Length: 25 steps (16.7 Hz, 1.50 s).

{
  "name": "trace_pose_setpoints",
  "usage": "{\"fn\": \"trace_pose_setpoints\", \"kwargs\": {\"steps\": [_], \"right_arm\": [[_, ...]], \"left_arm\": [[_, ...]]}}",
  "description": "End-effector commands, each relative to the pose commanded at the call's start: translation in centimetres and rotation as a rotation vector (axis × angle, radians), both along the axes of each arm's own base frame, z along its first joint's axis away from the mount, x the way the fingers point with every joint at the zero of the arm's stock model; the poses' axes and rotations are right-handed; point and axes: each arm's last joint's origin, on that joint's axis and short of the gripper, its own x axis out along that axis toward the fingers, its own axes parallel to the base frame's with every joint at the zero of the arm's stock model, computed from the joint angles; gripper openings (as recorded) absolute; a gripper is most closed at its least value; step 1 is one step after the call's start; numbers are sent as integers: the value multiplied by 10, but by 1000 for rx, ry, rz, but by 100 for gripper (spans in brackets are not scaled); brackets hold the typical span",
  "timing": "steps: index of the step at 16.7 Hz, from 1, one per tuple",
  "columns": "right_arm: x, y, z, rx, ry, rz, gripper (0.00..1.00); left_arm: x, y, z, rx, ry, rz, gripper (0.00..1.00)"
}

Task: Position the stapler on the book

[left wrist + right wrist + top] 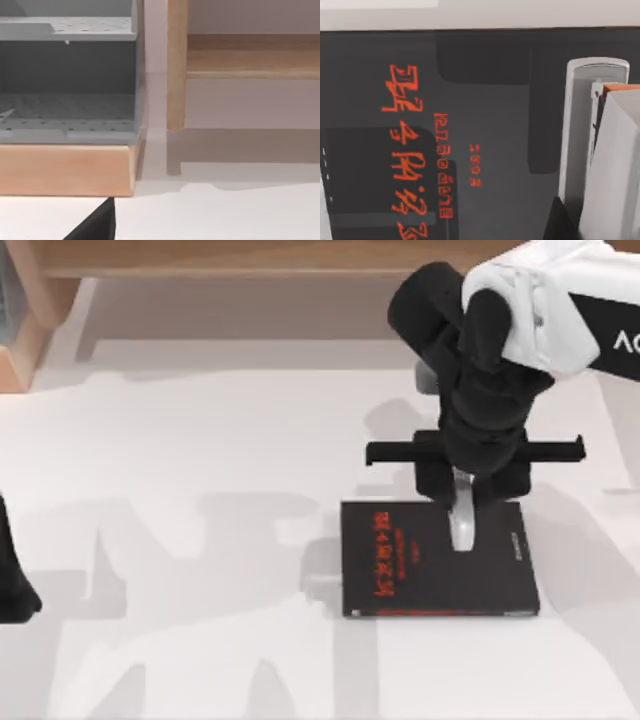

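The black book [400, 585] with red characters lies flat on the white table, right of centre. Its cover [485, 100] also spreads across the right wrist view. The silvery-grey stapler [462, 523] points lengthwise over the book's upper right part, its rounded end toward the table's front. My right gripper [463, 495] comes down from above, and its black fingers [432, 483] hug both sides of the stapler [577, 145]. One dark fingertip [561, 220] sits against the stapler's side. Whether the stapler touches the cover I cannot tell. My left gripper [14, 585] is parked at the table's left edge.
A wooden rail [250, 258] runs along the back of the table, and a wooden box corner [20, 335] sits at the far left. The left wrist view faces a wooden shelf [65, 170] holding a grey perforated tray [70, 107], beside a wooden post [176, 65].
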Motion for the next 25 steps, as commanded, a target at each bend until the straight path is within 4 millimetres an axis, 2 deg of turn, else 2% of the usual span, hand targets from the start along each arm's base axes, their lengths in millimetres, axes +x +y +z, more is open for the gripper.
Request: {"fn": "trace_pose_setpoints", "kwargs": {"steps": [3, 9, 14, 18, 25], "right_arm": [[-10, 13, -6, -1, 3, 9, 0], [-9, 12, -6, 1, 4, 5, 0], [-8, 12, -32, -1, 3, 9, 0], [-8, 12, -36, -1, 3, 9, 0], [-8, 12, -36, -1, 3, 9, 53]], "left_arm": [[0, 0, 0, 0, 0, 0, 100], [0, 0, 0, 0, 0, 0, 100], [0, 0, 0, 0, 0, 0, 100], [0, 0, 0, 0, 0, 0, 100], [0, 0, 0, 0, 0, 0, 100]]}}
